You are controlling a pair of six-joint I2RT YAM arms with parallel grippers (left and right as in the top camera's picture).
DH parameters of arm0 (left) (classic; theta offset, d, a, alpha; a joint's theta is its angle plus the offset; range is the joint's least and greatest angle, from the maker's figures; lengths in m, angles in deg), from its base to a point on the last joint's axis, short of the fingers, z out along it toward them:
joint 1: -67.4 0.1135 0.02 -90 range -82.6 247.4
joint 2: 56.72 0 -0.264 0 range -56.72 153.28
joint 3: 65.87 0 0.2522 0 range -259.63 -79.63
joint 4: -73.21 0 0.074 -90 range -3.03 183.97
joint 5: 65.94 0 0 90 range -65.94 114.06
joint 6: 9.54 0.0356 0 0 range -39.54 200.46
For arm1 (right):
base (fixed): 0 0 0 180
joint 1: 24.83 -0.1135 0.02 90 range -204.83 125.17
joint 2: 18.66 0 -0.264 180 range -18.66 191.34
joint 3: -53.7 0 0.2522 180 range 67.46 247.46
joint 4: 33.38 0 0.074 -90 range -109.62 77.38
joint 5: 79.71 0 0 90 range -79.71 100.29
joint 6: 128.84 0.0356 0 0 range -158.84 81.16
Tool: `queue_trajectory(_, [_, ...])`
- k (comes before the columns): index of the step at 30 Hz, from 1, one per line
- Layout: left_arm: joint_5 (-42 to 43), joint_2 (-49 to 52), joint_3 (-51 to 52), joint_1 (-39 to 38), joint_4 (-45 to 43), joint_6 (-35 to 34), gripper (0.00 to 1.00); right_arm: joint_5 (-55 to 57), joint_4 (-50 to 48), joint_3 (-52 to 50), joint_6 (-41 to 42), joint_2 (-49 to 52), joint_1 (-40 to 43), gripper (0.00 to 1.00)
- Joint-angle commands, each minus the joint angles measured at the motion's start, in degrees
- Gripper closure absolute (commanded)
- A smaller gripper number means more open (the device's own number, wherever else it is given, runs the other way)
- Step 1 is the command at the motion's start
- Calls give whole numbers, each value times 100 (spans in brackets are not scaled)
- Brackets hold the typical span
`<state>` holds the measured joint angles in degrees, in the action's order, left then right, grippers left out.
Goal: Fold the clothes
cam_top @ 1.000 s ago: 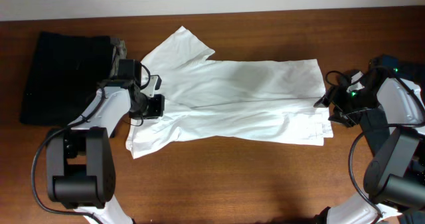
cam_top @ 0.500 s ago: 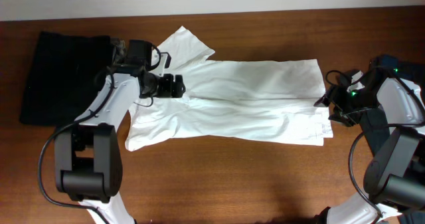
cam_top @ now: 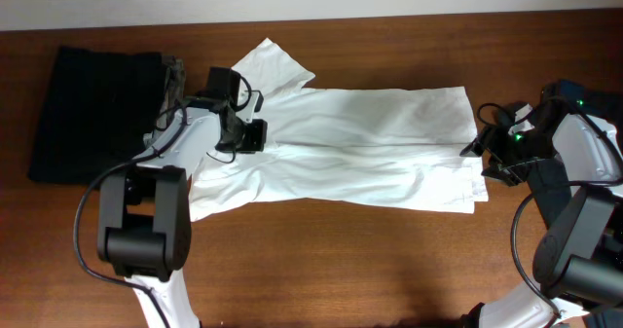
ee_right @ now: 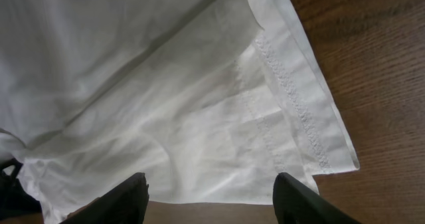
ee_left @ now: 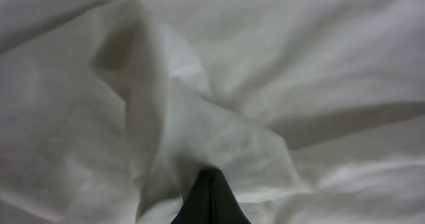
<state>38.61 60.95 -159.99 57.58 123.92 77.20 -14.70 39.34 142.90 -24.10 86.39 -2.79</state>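
Garment of creased white cloth, left hand pinching a fold, right hand spread open

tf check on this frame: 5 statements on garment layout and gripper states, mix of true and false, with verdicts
1. The white garment lies spread out on the table. True.
2. The black cloth lies to the right of the white garment. False: it lies to its left, at the table's left end.
3. The right gripper is open over the hem. True.
4. The left gripper is wide open above bare wood. False: its fingers are together, with bunched white cloth rising to their tips.
5. The white garment is stacked on the black cloth. False: the two lie side by side.
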Motion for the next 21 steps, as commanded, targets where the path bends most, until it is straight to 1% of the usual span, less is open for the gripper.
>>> queue_trajectory(1, [-83, 22, -68, 83, -52, -31, 99, -28, -2, 74, -57, 33, 4, 36])
queue_trajectory(2, [-81, 22, -68, 83, -39, -31, 99, -28, -4, 74, -57, 33, 4, 36])
queue_trajectory(4, [-61, 4, -107, 83, 90, -31, 87, -26, 0, 74, -59, 33, 4, 36])
queue_trajectory(5, [-66, -7, -170, 101, 199, -11, 71, -26, -2, 74, -57, 33, 4, 36])
queue_trajectory(6, [-133, -44, -299, 118, 345, -11, 57, -26, -4, 74, -59, 33, 4, 36])
queue_trajectory(9, [-240, -59, -361, 173, 396, -7, 47, -24, -31, 74, -57, 33, 4, 36])
queue_trajectory(11, [-328, -37, -352, 179, 393, 31, 46, -24, -70, 74, -57, 33, 4, 36])
queue_trajectory(12, [-348, -37, -352, 179, 393, 33, 47, -24, -70, 74, -57, 33, 4, 36])
queue_trajectory(14, [-345, -37, -352, 162, 389, 33, 55, -24, -70, 74, -57, 33, 4, 36])
queue_trajectory(15, [-345, -35, -348, 160, 407, 31, 63, -26, -70, 74, -57, 33, 4, 36])
queue_trajectory(16, [-339, -37, -348, 160, 411, 28, 77, -24, -70, 74, -57, 33, 4, 36])
queue_trajectory(17, [-201, -35, -350, 160, 374, 24, 94, -26, -70, 74, -57, 33, 4, 36])
queue_trajectory(18, [57, -37, -354, 160, 293, 17, 100, -24, -70, 74, -57, 33, 4, 36])
queue_trajectory(19, [474, -37, -378, 157, 186, -22, 100, -24, -70, 74, -57, 33, 4, 36])
queue_trajectory(20, [1152, -37, -398, 157, -131, -155, 100, -26, -70, 74, -57, 33, 4, 36])
queue_trajectory(21, [1539, -37, -402, 144, -446, -326, 100, -26, -68, 74, -57, 33, 4, 36])
